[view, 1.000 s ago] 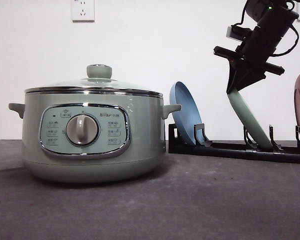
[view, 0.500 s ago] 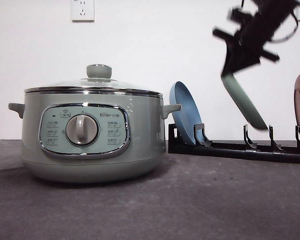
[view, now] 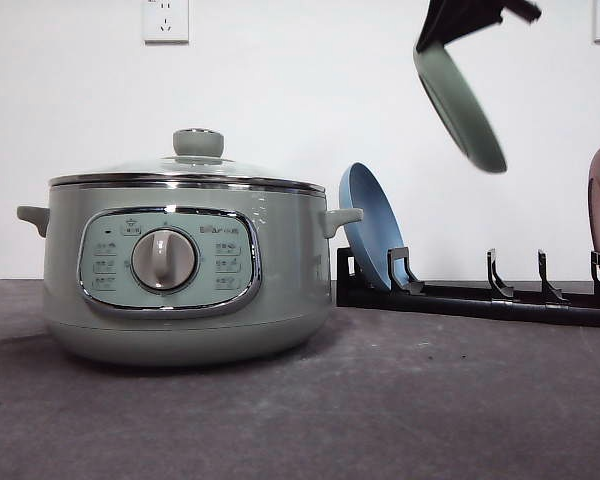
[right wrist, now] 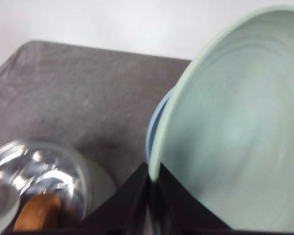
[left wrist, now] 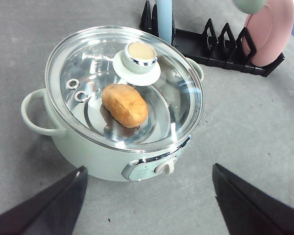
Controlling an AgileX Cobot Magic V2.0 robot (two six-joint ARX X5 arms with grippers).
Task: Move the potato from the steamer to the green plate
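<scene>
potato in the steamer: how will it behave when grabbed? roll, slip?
The potato is a smooth oval, so it probably rolls if nudged and may slip between narrow fingers. It looks firm rather than floppy, so a grasp across its short axis seems safest. It lies under the glass lid of the steamer, so the lid must come off first.

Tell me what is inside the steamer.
Through the glass lid of the steamer, one potato lies on the shiny inner pan. The knob hides a small patch behind it.

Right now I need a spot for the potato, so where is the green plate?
The green plate hangs tilted in the air at the front view's upper right, pinched at its rim by the right pincer, above the black rack and right of the steamer.
</scene>
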